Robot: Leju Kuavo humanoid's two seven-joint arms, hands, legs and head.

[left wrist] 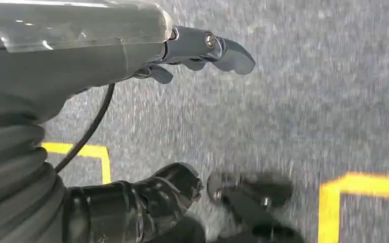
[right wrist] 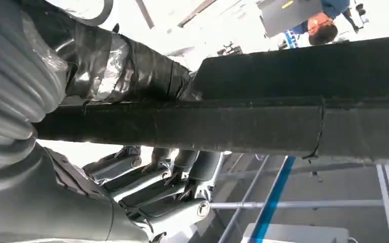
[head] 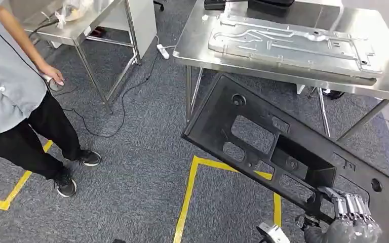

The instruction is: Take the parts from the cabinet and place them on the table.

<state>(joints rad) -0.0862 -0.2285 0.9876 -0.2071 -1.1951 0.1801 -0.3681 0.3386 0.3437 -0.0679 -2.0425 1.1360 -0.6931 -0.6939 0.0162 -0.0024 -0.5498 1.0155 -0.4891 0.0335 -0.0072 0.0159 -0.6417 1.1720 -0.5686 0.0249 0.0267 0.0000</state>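
Grey carpet [head: 147, 167] with yellow floor tape [head: 187, 197] underfoot. Steel table [head: 192, 48] far right, carrying a flat silver metal plate [head: 288, 43]. Second steel table [head: 76, 33] far left with a clear plastic bag [head: 73, 10] on it. White power strip [head: 163, 50] lies on the floor between the two tables.

Person in a grey shirt [head: 5, 86] stands at left, one hand [head: 50, 73] down near the left table's leg.

Black panel [head: 263, 136], large with cutouts, is held tilted in mid-air near right, in front of the right table and not resting on it. Right hand [head: 352, 212] grips the panel's near right end; the right wrist view shows the fingers [right wrist: 172, 177] curled under the panel edge [right wrist: 207, 124] and the thumb over it.

Left hand [left wrist: 192, 50] hangs over the carpet, holding nothing, fingers loosely extended and apart.
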